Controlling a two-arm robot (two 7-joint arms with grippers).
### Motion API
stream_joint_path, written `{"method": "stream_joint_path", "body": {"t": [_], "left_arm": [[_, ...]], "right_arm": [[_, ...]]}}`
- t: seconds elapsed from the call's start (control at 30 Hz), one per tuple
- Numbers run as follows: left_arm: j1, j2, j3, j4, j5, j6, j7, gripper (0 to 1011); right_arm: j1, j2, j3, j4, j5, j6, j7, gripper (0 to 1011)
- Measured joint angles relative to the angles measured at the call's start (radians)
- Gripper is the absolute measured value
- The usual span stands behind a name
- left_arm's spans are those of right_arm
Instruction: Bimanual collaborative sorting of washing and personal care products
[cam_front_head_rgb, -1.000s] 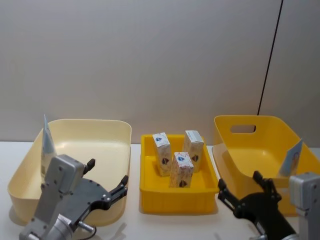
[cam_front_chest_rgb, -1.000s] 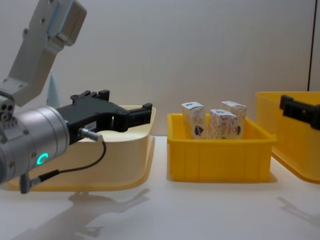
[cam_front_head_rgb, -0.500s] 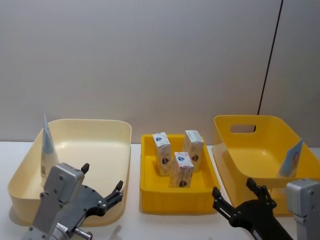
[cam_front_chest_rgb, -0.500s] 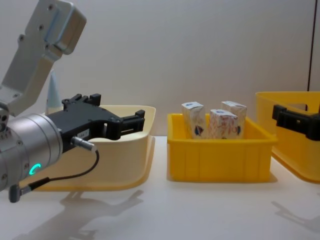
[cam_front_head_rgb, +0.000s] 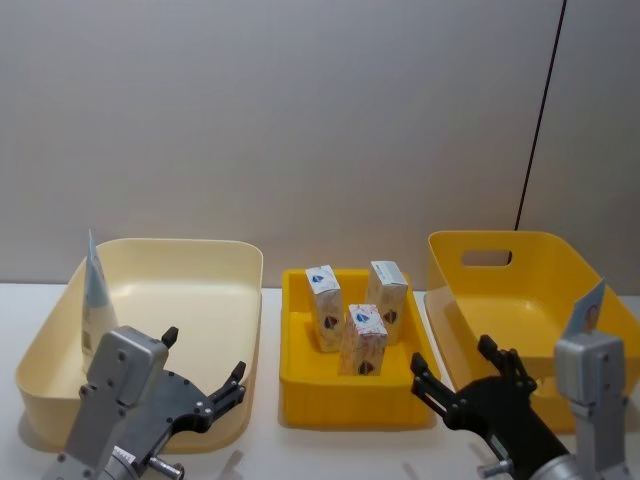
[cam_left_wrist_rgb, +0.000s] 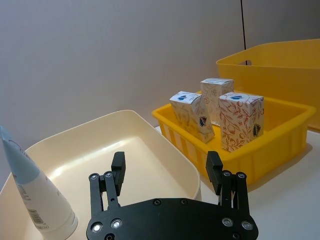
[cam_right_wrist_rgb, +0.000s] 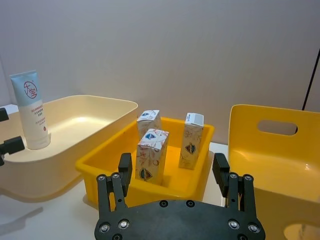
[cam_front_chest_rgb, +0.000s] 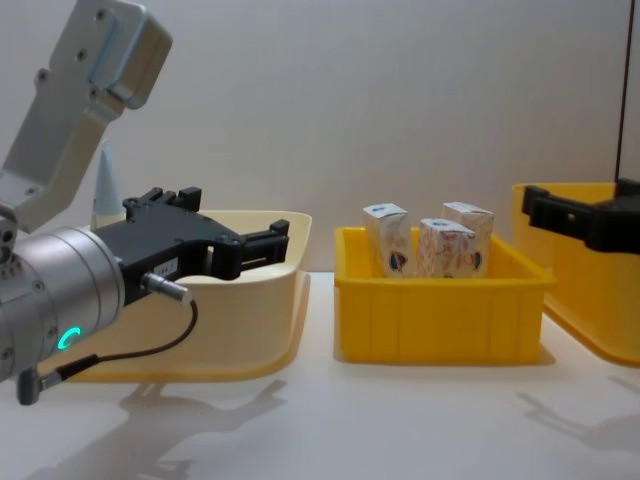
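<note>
Three small white cartons (cam_front_head_rgb: 361, 320) stand upright in the middle yellow tray (cam_front_head_rgb: 355, 405); they show as cartons (cam_right_wrist_rgb: 151, 154) in the right wrist view. One pale-blue tube (cam_front_head_rgb: 95, 298) leans in the cream bin's (cam_front_head_rgb: 200, 262) left corner, and another tube (cam_front_head_rgb: 587, 312) stands in the right yellow bin (cam_front_head_rgb: 490, 245). My left gripper (cam_front_head_rgb: 205, 358) hangs open and empty over the cream bin's near edge, also seen as the left gripper (cam_left_wrist_rgb: 166, 167). My right gripper (cam_front_head_rgb: 455, 358) is open and empty between the tray and the right bin, also seen as the right gripper (cam_right_wrist_rgb: 172, 170).
The three containers stand in a row on a white table (cam_front_chest_rgb: 400, 420) before a grey wall. A narrow gap separates the tray (cam_front_chest_rgb: 440, 320) from each bin. Open tabletop lies in front of the containers.
My right gripper has moved left, toward the middle tray. My left gripper shifted only slightly over the cream bin's near edge, then held still. Both stayed open.
</note>
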Motion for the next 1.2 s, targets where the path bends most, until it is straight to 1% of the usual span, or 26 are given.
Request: {"method": "stream_joint_path", "body": {"t": [0.37,0.57,0.6,0.77,0.93,1.03,1.2], "left_arm": [[0.0,0.0,0.0,0.0,0.0,0.0,0.0,1004],[0.0,0.0,0.0,0.0,0.0,0.0,0.0,1003],[0.0,0.0,0.0,0.0,0.0,0.0,0.0,1003],[0.0,0.0,0.0,0.0,0.0,0.0,0.0,1003],[0.0,0.0,0.0,0.0,0.0,0.0,0.0,1003],[0.0,0.0,0.0,0.0,0.0,0.0,0.0,1003],[0.0,0.0,0.0,0.0,0.0,0.0,0.0,1004]], "right_arm": [[0.095,-0.044,-0.029,0.067,-0.014,0.053,0.008,1001],[0.164,-0.078,-0.048,0.133,-0.028,0.085,0.008,1001],[0.164,-0.078,-0.048,0.133,-0.028,0.085,0.008,1001],[0.219,-0.11,-0.061,0.194,-0.046,0.108,-0.008,1001],[0.252,-0.13,-0.069,0.236,-0.058,0.118,-0.016,1001],[0.282,-0.148,-0.076,0.279,-0.068,0.125,-0.022,1001],[0.314,-0.169,-0.083,0.325,-0.076,0.132,-0.025,1001]]}}
